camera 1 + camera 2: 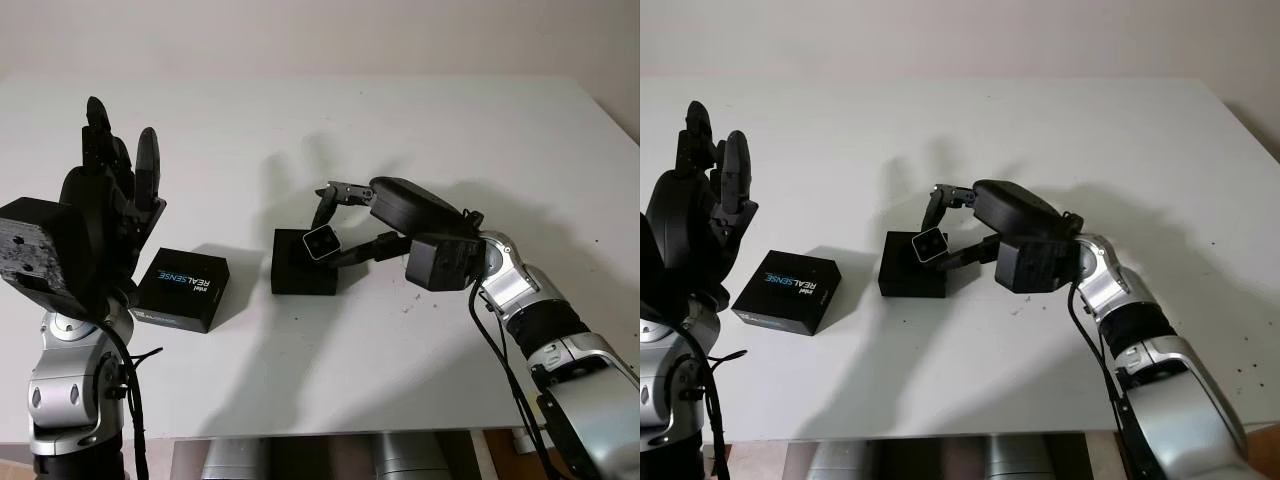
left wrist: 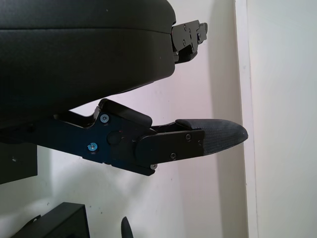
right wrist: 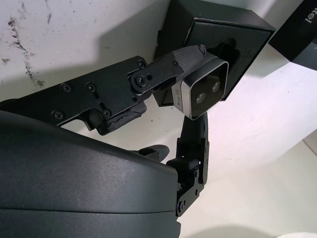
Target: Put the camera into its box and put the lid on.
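Camera (image 3: 202, 89), silver-edged, 2 round lenses

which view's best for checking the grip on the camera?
Right wrist view. The camera is close up, lens face visible, with the right hand fingers clamped on it just above the open box. Both eye views show it small, over the box. In the left wrist view the left hand is open.

You're looking at a plain white tabletop (image 1: 400, 130). The box (image 1: 303, 265) on it is matte black; just left of the box, the lid (image 1: 182, 289) is black with white and blue lettering. The camera (image 1: 322, 241) above the box has a silver-edged black face with dark lenses. Both robot hands are black: right robot hand (image 1: 345, 225), left robot hand (image 1: 110, 200).
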Available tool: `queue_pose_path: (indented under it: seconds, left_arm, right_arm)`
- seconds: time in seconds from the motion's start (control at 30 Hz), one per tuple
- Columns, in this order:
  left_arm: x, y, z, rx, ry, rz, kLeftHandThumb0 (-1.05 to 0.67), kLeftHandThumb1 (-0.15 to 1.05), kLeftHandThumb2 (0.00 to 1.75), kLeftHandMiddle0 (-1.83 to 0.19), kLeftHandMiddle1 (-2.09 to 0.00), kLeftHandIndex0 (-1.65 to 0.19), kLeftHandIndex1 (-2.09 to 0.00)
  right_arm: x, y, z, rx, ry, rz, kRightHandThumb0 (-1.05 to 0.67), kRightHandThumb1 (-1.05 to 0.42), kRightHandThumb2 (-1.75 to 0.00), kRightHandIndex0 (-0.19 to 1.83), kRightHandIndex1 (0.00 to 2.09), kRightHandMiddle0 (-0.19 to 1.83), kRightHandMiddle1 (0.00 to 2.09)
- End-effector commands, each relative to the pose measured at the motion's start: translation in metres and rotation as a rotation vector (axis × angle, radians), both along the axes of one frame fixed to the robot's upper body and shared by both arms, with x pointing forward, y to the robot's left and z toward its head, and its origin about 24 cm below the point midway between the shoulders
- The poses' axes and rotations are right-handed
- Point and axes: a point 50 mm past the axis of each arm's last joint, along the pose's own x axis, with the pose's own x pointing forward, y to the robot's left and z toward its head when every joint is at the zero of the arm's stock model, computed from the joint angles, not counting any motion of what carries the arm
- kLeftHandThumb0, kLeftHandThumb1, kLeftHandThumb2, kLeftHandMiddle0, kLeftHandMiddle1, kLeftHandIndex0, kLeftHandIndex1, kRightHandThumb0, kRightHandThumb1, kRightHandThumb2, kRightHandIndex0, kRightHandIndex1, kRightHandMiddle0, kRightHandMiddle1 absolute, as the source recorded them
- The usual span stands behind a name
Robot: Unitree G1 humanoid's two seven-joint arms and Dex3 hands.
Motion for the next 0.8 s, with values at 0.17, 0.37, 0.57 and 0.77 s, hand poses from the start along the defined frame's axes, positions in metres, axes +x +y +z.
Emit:
queue_pose_path:
  seconds: [0.17, 0.37, 0.57, 0.77]
  left_arm:
    - [0.000, 0.001, 0.003, 0.014, -0.012, -0.001, -0.72, 1.05, 0.50, 0.19, -0.04, 0.19, 0.00]
    - [0.000, 0.002, 0.003, 0.025, -0.005, -0.002, -0.72, 1.05, 0.49, 0.19, -0.04, 0.19, 0.00]
    - [0.000, 0.001, 0.003, 0.026, -0.002, -0.003, -0.72, 1.05, 0.50, 0.19, -0.02, 0.19, 0.00]
    - [0.000, 0.001, 0.002, 0.036, -0.006, -0.005, -0.72, 1.05, 0.50, 0.19, -0.02, 0.19, 0.00]
  right_arm:
    - [-0.004, 0.004, -0.009, 0.122, 0.075, -0.022, -0.44, -0.95, -0.05, 0.34, 0.07, 0.36, 1.46]
    - [-0.008, 0.008, -0.019, 0.250, 0.171, -0.046, -0.43, -0.94, -0.05, 0.34, 0.07, 0.36, 1.50]
    - [-0.011, 0.011, -0.024, 0.378, 0.258, -0.083, -0.47, -0.94, -0.05, 0.33, 0.06, 0.36, 1.56]
    - [-0.015, 0.013, -0.027, 0.511, 0.298, -0.110, -0.49, -0.94, -0.05, 0.34, 0.06, 0.35, 1.59]
